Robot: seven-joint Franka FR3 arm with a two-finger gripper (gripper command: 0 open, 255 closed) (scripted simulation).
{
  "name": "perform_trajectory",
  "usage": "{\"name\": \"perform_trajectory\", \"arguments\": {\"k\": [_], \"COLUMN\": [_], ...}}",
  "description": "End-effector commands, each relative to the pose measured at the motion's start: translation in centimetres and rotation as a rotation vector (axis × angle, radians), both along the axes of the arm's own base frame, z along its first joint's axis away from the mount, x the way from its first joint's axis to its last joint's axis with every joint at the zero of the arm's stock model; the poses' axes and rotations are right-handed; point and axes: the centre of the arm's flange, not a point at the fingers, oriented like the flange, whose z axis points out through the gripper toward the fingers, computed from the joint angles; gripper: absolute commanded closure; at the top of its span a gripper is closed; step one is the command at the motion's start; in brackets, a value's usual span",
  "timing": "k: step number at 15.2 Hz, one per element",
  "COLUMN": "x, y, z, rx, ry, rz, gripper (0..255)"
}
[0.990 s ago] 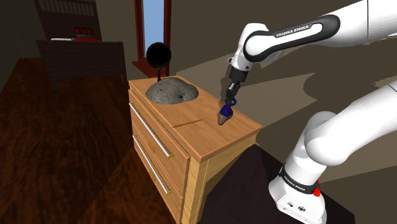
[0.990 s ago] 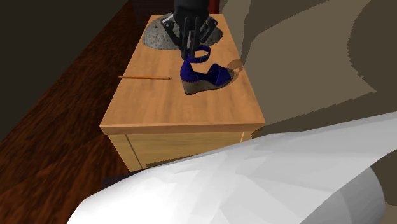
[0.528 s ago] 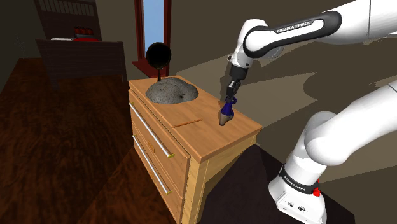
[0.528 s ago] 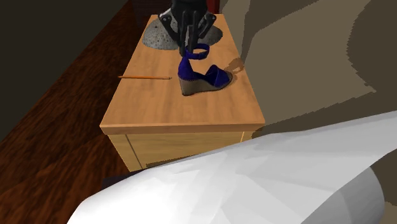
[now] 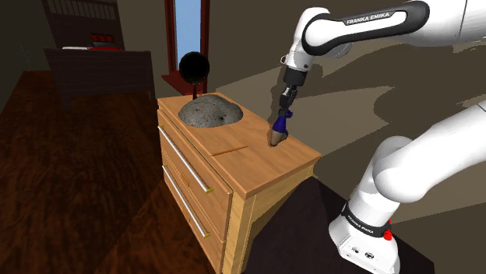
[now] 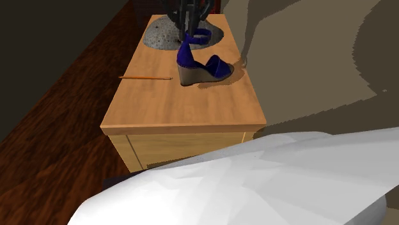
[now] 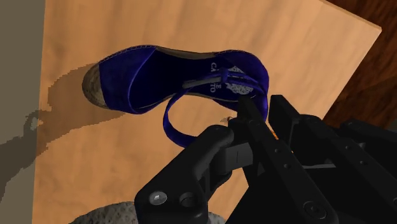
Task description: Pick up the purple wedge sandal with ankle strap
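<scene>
Claw (image 7: 245, 107) pinching the ankle strap (image 7: 168, 121); I'm hanging the sandal (image 6: 214, 66) just below, heel nearest me, toe stretching away.

Shoulder view: set beside and behind the stand (image 5: 366, 233), facing down and leftward across the dresser (image 5: 257, 167), at mid-range. Second exterior view: set behind the arm (image 6: 256, 185), facing down over it, nearer. Wrist view: closest, facing straight onto the sandal (image 7: 159, 73). All three views share the dresser top and sandal.
</scene>
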Motion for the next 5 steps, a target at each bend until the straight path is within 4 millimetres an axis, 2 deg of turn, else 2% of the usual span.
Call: {"name": "perform_trajectory", "arguments": {"k": [1,3,5], "x": [-0.1,-0.1,-0.1], "y": [0.0,0.0,0.0], "z": [1.2,2.2,2.3], "rx": [0.0,0.0,0.0], "ry": [0.0,0.0,0.0], "rz": [0.0,0.0,0.0], "gripper": [255,255,255]}}
